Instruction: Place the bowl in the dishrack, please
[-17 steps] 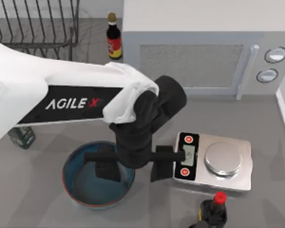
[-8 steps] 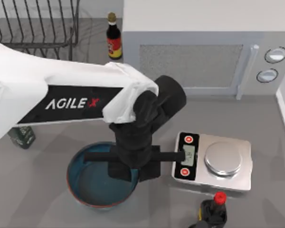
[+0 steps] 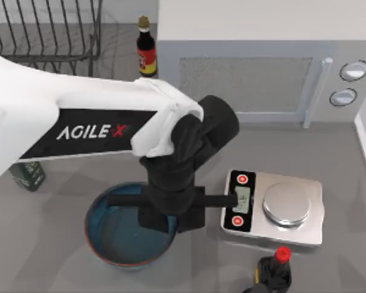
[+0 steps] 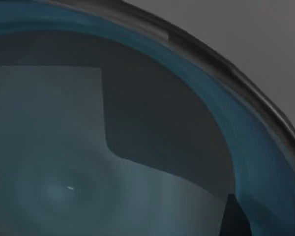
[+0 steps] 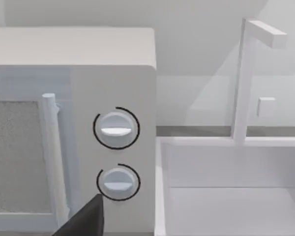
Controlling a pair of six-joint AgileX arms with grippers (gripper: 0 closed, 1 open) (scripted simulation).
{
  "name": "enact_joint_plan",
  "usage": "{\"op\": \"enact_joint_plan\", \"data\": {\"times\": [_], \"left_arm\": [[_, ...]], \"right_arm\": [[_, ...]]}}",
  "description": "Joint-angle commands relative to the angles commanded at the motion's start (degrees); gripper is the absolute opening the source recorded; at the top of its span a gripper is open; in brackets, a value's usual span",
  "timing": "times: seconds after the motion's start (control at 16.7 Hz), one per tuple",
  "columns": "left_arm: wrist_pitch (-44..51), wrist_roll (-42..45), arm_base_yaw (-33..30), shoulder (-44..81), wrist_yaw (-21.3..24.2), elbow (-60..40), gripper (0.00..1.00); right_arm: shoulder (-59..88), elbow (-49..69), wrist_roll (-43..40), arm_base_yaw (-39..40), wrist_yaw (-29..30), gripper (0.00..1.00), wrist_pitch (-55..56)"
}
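The bowl (image 3: 113,235), blue inside with a reddish-brown rim, sits on the table at the front, left of centre. My left gripper (image 3: 172,218) reaches down over its right side. One finger is inside and one outside, shut on the bowl's rim. The left wrist view looks into the bowl's (image 4: 64,162) glossy blue inside, with one dark fingertip (image 4: 234,219) at the wall. The dishrack (image 3: 43,30), dark wire bars, stands at the back left corner. A dark fingertip (image 5: 83,221) of my right gripper shows in the right wrist view, facing the microwave.
A kitchen scale (image 3: 280,207) stands just right of the bowl. A microwave (image 3: 250,73) fills the back right. A sauce bottle (image 3: 146,52) stands beside the dishrack, a red-capped bottle (image 3: 274,271) at the front, a dark bottle (image 3: 29,176) at the left. A white basin (image 5: 226,196) lies right of the microwave.
The left gripper's fingers went from spread wide to closed on the bowl's right rim, and the bowl slid slightly right. Over the last half second almost nothing moved.
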State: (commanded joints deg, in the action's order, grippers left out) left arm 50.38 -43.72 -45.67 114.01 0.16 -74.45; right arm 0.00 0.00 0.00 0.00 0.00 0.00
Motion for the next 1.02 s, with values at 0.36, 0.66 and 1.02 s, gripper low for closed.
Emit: {"op": "enact_joint_plan", "data": {"times": [0.36,0.66,1.02], "left_arm": [[15.5,2.9,3.2,-6.4,3.1,-12.5,0.0],[33.8,0.4,5.0,-8.3,3.3,-28.9,0.0],[44.1,-0.9,-0.2,-3.2,-0.1,-41.2,0.0]], "right_arm": [[0.0,0.0,0.0,0.0,0.0,1.0,0.0],[0.0,0.0,0.0,0.0,0.0,1.0,0.0],[0.0,0.0,0.0,0.0,0.0,1.0,0.0]]}}
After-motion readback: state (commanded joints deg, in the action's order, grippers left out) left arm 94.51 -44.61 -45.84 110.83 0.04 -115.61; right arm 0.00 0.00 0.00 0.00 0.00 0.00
